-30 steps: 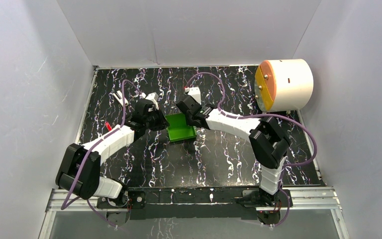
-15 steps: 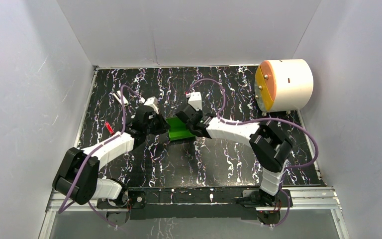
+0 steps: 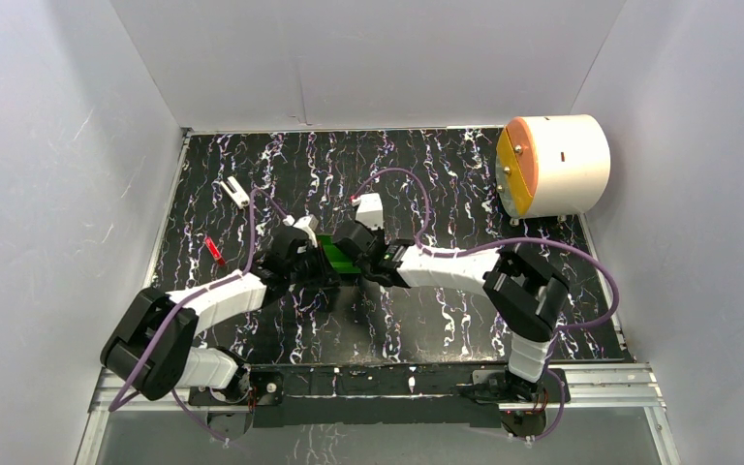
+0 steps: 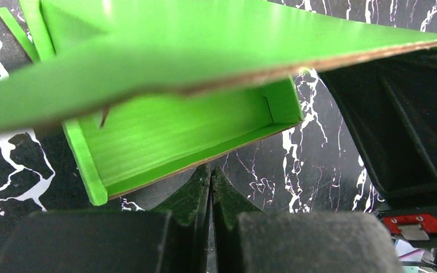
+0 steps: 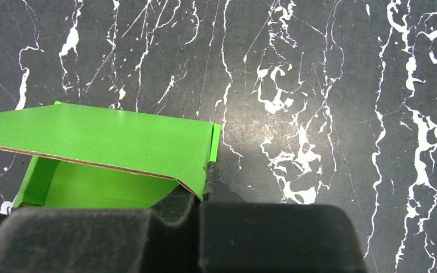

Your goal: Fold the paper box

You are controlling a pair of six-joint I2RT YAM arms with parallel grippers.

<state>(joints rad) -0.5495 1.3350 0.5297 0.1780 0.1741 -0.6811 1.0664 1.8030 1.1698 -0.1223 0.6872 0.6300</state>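
Observation:
The paper box (image 3: 333, 254) is bright green card, half formed, in the middle of the table between both wrists. In the left wrist view its tray (image 4: 170, 133) lies open with the lid (image 4: 205, 51) tilted over it. My left gripper (image 4: 211, 173) is shut, its tips pinching the lower edge of the tray's front wall. In the right wrist view the lid (image 5: 108, 139) slopes over the tray, and its right corner runs down into my right gripper (image 5: 207, 170), which is shut on that corner's card. From above the wrists hide most of the box.
A large white cylinder (image 3: 554, 165) with an orange-yellow face stands at the back right. A small white object (image 3: 236, 191) and a small red one (image 3: 214, 250) lie at the left. White walls enclose the black marbled table (image 3: 446, 310).
Both wrists have moved toward the near edge and closer together, taking the box with them. Far less of its green surface shows from above now.

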